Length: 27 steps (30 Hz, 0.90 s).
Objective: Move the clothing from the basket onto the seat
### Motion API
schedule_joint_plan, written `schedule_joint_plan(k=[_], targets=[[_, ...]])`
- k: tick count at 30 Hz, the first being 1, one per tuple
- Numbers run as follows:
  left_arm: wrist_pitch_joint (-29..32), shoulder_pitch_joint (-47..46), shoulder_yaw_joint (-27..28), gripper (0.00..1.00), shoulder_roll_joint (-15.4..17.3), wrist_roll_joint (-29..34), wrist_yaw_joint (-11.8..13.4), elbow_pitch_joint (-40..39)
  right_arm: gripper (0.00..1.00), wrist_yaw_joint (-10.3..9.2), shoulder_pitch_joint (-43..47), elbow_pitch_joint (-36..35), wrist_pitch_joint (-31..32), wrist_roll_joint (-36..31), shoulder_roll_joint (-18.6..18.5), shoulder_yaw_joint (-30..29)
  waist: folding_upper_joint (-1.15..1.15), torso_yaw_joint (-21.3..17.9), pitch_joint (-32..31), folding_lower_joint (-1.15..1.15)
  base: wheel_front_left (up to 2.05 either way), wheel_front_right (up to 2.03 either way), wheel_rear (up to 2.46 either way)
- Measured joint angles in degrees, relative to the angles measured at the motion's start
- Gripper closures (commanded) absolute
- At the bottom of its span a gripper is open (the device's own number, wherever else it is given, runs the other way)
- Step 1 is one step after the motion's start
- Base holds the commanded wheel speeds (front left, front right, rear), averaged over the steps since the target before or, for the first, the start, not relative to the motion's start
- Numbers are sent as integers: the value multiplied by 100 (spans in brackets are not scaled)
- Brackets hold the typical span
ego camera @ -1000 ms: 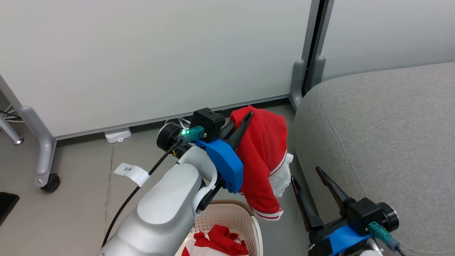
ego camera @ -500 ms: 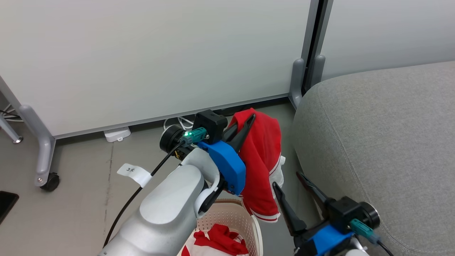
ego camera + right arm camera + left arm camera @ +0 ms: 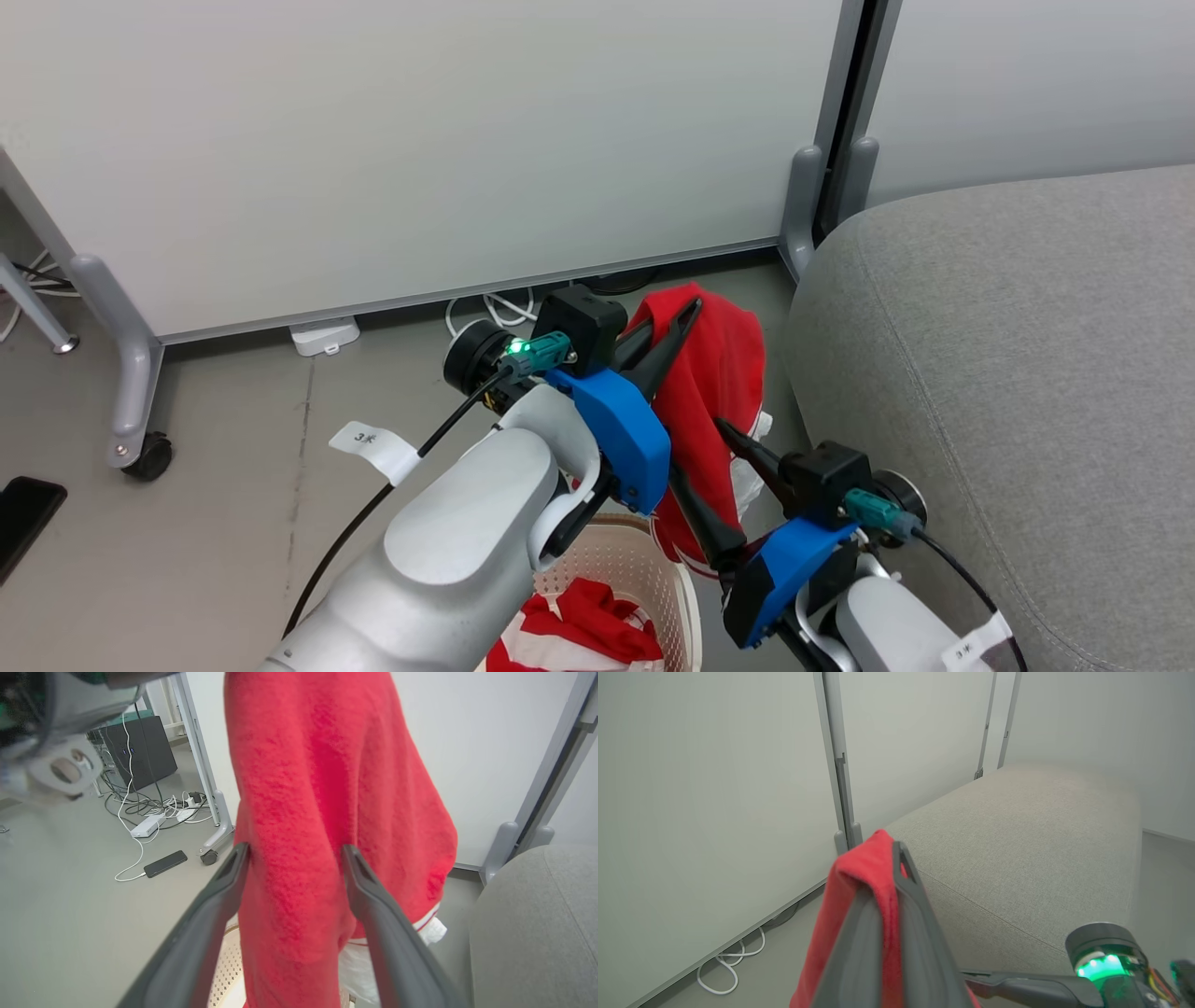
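My left gripper (image 3: 689, 313) is shut on a red garment (image 3: 724, 373) that hangs from its fingertips above the floor, between the basket and the seat. The cloth drapes over the left gripper (image 3: 889, 858) in the left wrist view. My right gripper (image 3: 695, 446) is open, with one finger on each side of the hanging garment (image 3: 327, 788); in the right wrist view the right gripper (image 3: 295, 848) straddles the red cloth. A second red garment (image 3: 588, 630) lies in the cream basket (image 3: 686, 597) at the bottom edge. The grey seat (image 3: 1008, 355) is at the right.
White partition panels stand behind, their grey wheeled foot (image 3: 131, 411) at left and another post (image 3: 803, 205) beside the seat. A white cable (image 3: 485, 308) and a power strip (image 3: 325, 336) lie by the panel. A black phone (image 3: 23, 518) is on the floor at left.
My right gripper has swung left from beside the seat to the hanging garment, and its open fingers now straddle the cloth. The left gripper keeps its hold. The camera shifted slightly.
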Motion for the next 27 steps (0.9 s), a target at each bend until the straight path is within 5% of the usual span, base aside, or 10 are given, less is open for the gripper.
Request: schedule_joint_plan(k=[9,10,12,27], targets=[[2,-97,-190,100,1,-123,14,-4,0,0,-662,928,-157,344,-1,356,0,71,10,0,0,0,0],[2,-102,-205,100,1,-129,15,-3,57,0,-708,1004,-157,448,-2,419,0,72,5,0,0,0,0],[2,-108,-236,100,2,-172,22,2,100,0,-779,1155,-185,580,-1,514,0,71,-3,0,0,0,0],[-34,-165,-371,100,1,-322,73,123,100,0,-1022,1659,-421,994,-1,909,0,-22,-35,-1,0,0,0]])
